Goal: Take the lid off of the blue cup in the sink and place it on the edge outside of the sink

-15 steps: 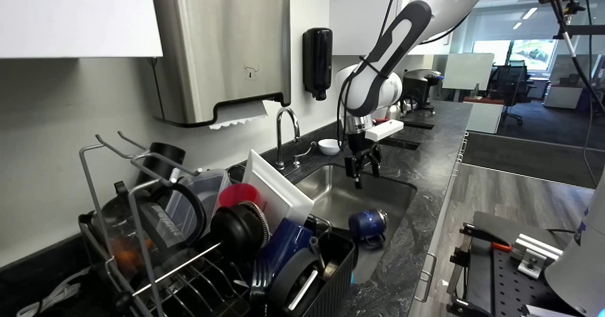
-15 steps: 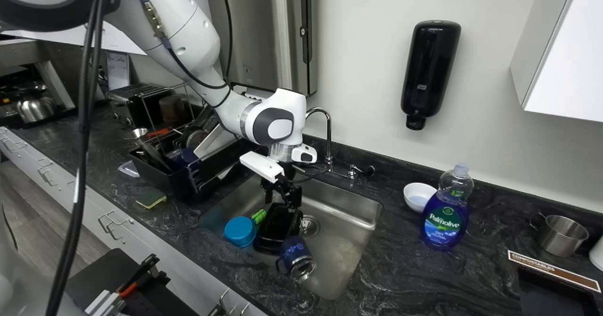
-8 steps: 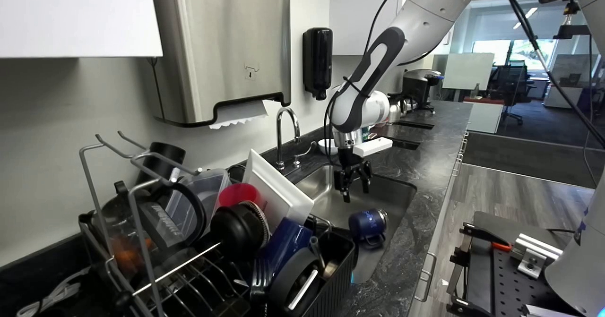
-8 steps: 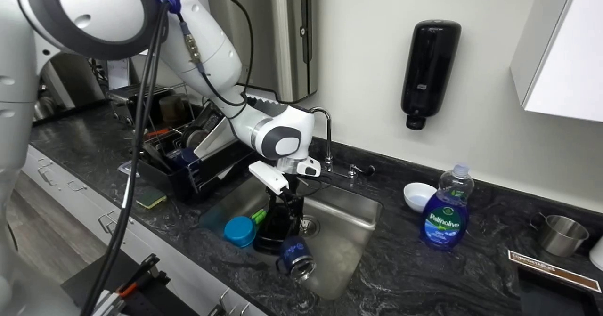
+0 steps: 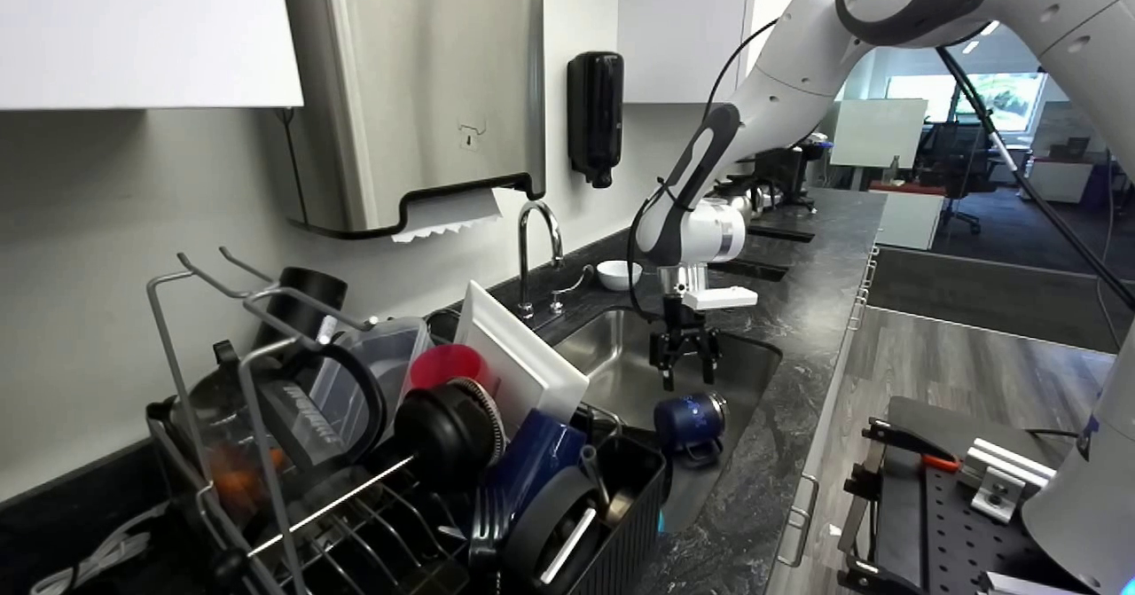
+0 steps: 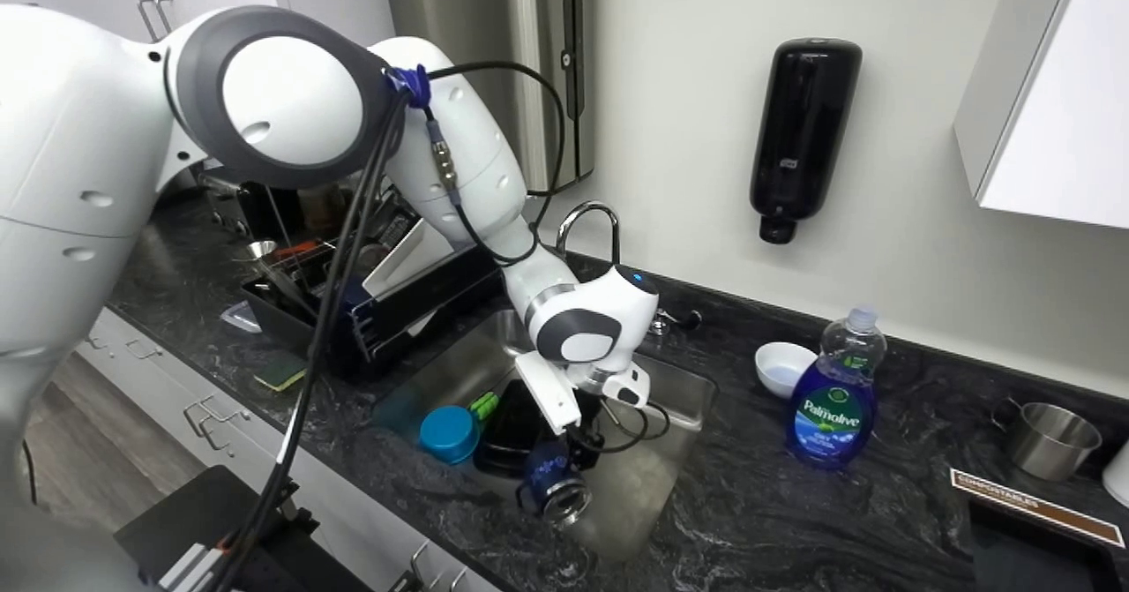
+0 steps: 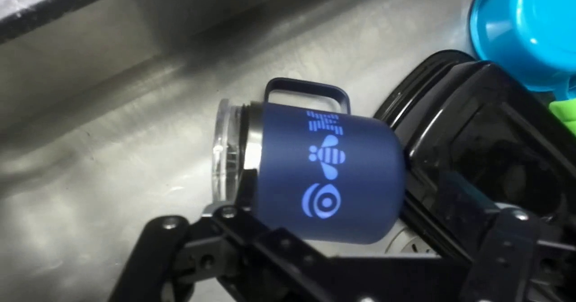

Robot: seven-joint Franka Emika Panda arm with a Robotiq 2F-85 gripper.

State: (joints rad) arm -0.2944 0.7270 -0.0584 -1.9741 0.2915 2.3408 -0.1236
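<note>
The gripper [image 5: 688,378] hangs above the sink [image 5: 607,360], fingers [image 7: 506,243] apart. Below, the blue cup [image 7: 333,171] lies on its side in the sink, toward the front edge of the counter [image 6: 750,513], clear lid [image 7: 220,153] on. Just beside it sits a black container [image 7: 490,126]. Outside, a white bowl [image 6: 783,370] stands near the back edge, a sponge [image 6: 279,373] near the front one.

Bent arm [image 5: 785,82], downward hand [image 5: 689,377], fingers [image 5: 658,351] apart
</note>
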